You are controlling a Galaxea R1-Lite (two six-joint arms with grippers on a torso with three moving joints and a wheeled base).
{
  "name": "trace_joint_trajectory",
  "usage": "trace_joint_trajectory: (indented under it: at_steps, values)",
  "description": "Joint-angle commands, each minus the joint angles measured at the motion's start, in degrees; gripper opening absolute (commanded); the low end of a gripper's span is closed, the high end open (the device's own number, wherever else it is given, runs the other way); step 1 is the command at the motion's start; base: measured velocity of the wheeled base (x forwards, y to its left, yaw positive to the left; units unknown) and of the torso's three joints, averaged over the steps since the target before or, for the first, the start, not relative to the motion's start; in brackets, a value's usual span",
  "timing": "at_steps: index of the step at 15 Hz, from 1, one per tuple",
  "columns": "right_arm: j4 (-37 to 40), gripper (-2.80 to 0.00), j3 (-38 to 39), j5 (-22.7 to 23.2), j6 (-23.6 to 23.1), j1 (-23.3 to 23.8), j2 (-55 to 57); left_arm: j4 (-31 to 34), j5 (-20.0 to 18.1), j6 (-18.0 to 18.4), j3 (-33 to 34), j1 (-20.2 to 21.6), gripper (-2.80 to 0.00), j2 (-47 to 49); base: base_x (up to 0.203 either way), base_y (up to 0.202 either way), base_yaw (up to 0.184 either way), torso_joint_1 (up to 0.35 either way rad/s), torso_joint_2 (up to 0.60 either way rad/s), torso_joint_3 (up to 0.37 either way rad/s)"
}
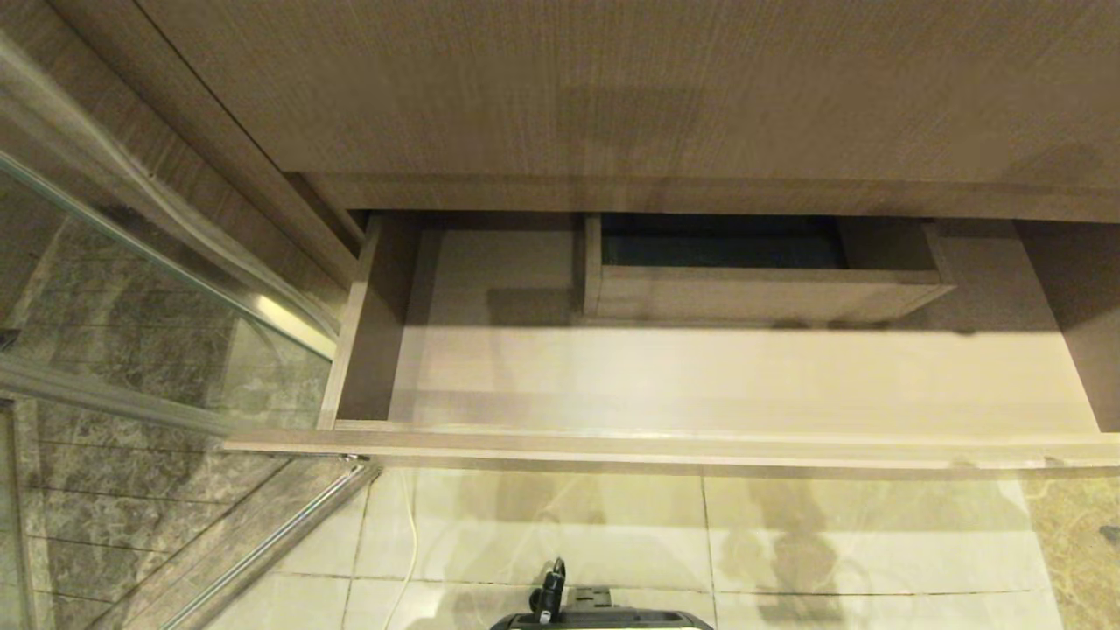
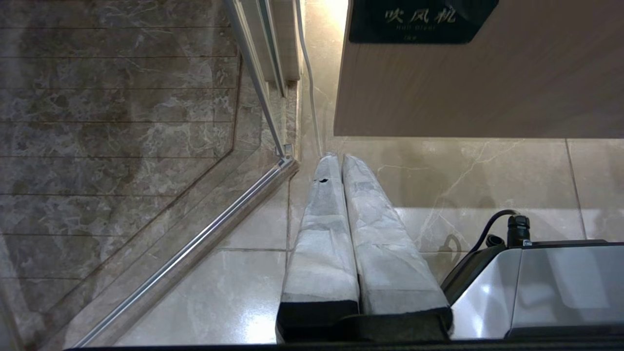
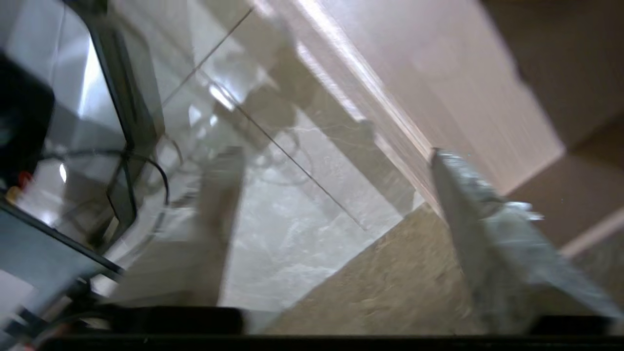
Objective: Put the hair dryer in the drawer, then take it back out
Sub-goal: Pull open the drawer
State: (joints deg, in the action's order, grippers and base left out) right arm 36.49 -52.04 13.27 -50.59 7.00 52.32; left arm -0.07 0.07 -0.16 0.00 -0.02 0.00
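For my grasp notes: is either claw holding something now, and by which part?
Nothing is held. The left claw is shut on nothing above the floor; the right claw is open and empty.

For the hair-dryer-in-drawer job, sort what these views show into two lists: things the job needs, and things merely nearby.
Job:
- drawer, pulled open, no hair dryer visible in it
- right gripper, open, empty, over the floor
- left gripper, shut, parked by the drawer's label

Nearby:
- glass shower door
- floor tiles
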Motion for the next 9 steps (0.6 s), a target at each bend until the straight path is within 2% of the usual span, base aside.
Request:
trace_joint_trajectory:
  at_steps: [1,4,5,6,9]
  values:
    - [0.1,-2.80,0.2,-0.2,4.3,0.2,-5.8,0.0,0.0,0.0,0.1,0.0,-2.80,0.0,0.000,0.000,0.000,0.000,0.00,0.000]
    - [0.0,-2.80,1.0,-0.6,18.5,0.1,-11.1,0.0,0.0,0.0,0.1,0.0,-2.80,0.0,0.000,0.000,0.000,0.000,0.00,0.000]
    - [-0.4,-2.80,1.5,-0.6,22.0,0.1,-13.5,0.0,0.0,0.0,0.1,0.0,-2.80,0.0,0.000,0.000,0.000,0.000,0.00,0.000]
    - [-0.5,-2.80,2.1,-0.6,24.5,0.1,-15.6,0.0,0.0,0.0,0.1,0.0,-2.80,-0.1,0.000,0.000,0.000,0.000,0.00,0.000]
    - [-1.2,-2.80,3.6,-1.0,27.8,0.0,-19.2,0.0,0.0,0.0,0.1,0.0,-2.80,0.0,0.000,0.000,0.000,0.000,0.00,0.000]
